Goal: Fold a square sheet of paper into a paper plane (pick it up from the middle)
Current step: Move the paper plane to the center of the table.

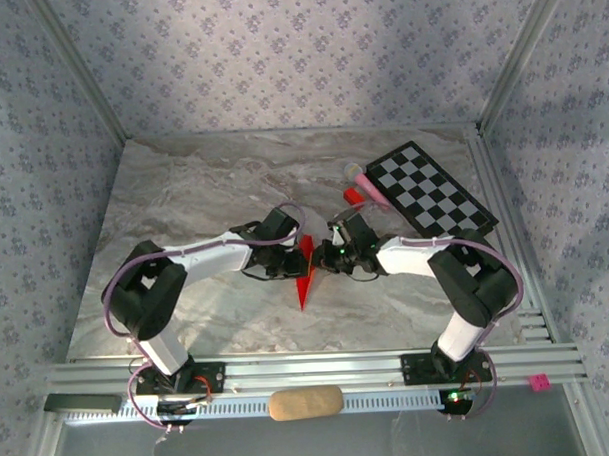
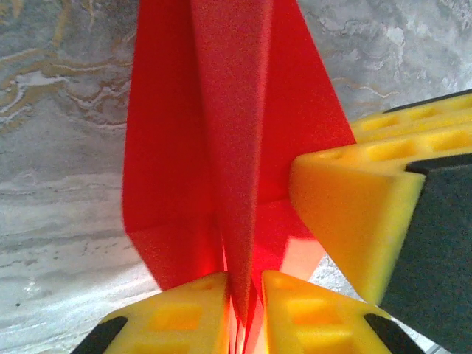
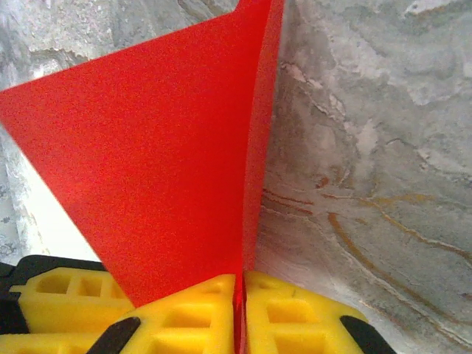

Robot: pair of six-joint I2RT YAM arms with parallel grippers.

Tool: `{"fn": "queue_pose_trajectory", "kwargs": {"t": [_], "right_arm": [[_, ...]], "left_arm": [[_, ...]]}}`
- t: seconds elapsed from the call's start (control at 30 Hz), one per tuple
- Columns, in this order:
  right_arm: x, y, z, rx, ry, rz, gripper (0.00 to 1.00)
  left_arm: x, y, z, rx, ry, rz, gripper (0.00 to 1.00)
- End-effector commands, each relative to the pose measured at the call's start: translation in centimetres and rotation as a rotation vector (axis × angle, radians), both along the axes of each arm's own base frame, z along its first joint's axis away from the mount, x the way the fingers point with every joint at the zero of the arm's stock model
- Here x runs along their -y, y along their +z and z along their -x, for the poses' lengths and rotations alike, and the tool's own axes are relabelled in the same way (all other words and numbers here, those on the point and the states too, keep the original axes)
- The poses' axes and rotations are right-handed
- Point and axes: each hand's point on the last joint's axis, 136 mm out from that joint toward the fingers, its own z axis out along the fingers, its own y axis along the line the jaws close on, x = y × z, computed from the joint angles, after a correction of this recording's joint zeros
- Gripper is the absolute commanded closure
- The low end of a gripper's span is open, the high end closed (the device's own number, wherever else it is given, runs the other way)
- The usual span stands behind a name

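There is one paper plane point(image 1: 305, 278), a bright red, narrow dart. It sits to the near left of the checkerboard point(image 1: 431, 189), well apart from it, about mid-desk. Its sharp tip points at the near edge of the desk point(image 1: 184, 202), and its back part stands up between the two tools. In the left wrist view a raised centre fold runs up the middle, with a flat red wing spreading to each side.

Two tools are at it. The left tool point(image 2: 245, 287) is slightly open around the bottom edge of the centre fold, its two yellow fingers point(image 2: 184, 317) a little apart on either side. The right tool point(image 3: 240, 284) is clamped on the red paper, its fingertips together with only the sheet between them. In the left wrist view one yellow finger of the right tool lies just beside the right-hand wing.

Both arms are bent alike. Each rises from its base, folds at the elbow out toward its own side of the desk, then reaches inward and low. The wrists meet nose to nose at the plane, on the checkerboard's near-left side.

One small red block point(image 1: 354, 196) and one pink object point(image 1: 369, 184) lie at the checkerboard's left corner. One tan pad point(image 1: 306, 402) rests on the front rail, far nearer than the checkerboard.
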Motion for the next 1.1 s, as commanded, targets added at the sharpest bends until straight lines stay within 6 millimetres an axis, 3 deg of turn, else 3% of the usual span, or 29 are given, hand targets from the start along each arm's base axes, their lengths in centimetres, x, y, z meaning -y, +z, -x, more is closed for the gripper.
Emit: {"fn": "queue_pose_trajectory", "kwargs": {"t": [0.0,0.53,1.07], "right_arm": [[0.2,-0.6,0.0,-0.018,-0.015,-0.002,0.88],[0.6,-1.0,0.1,-0.03,-0.022,-0.002,0.89],[0.7,-1.2,0.1,-0.037,-0.027,-0.006,0.9]], "left_arm": [[0.7,0.1,0.1,-0.009,-0.01,0.022,0.79],[0.4,-0.6,0.4,-0.028,-0.014,0.002,0.76],[0.6,-1.0,0.5,-0.047,-0.006,0.001,0.8]]}}
